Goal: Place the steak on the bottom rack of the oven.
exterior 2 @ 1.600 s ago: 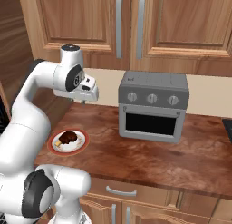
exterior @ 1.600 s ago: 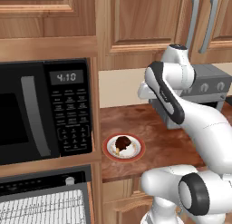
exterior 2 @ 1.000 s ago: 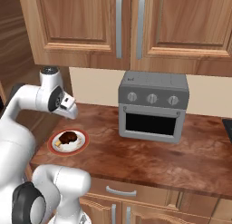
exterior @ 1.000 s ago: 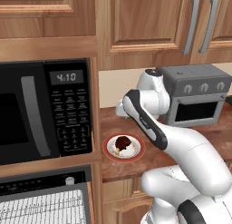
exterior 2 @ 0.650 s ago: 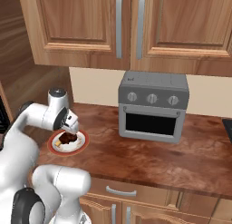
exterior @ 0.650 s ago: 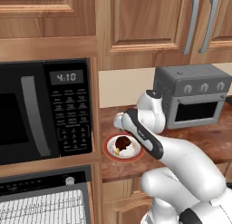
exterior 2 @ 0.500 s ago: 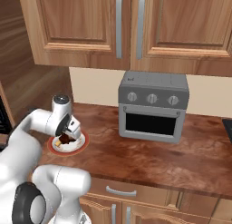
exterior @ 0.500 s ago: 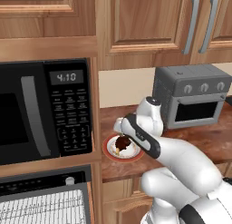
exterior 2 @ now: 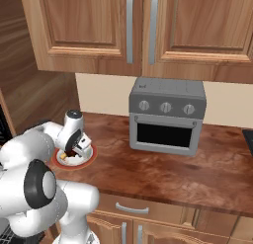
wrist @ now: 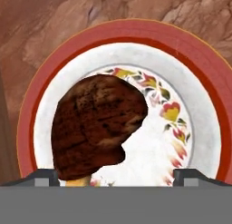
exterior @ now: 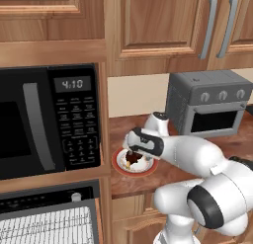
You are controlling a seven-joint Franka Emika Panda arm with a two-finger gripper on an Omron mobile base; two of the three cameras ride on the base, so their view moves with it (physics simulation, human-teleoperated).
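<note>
The steak [wrist: 97, 125], a dark brown lump, lies on the left half of a red-rimmed white plate [wrist: 199, 82] on the wooden counter. My gripper [wrist: 118, 175] hangs just above it, open, its fingertips [wrist: 45, 175] standing wide apart at either side of the meat. In the left base view the gripper [exterior: 131, 155] is down at the plate [exterior: 118, 165], over the steak [exterior: 132, 160]. From the right base view the hand [exterior 2: 74, 148] covers only the upper part of the plate [exterior 2: 90, 156]. The oven [exterior: 44, 201] sits low at the left, below the counter, its silver wire racks [exterior: 49, 227] showing.
A black microwave [exterior: 49, 119] with a keypad stands directly left of the plate. A grey three-knob toaster oven [exterior 2: 167, 117] occupies the counter to the right. Wooden cabinets [exterior 2: 143, 25] hang overhead. Bare counter [exterior 2: 163, 171] stretches between the plate and the toaster oven.
The arm has swung down and to the left from high above the counter. The gripper has dropped onto the plate and now hangs right over the steak.
</note>
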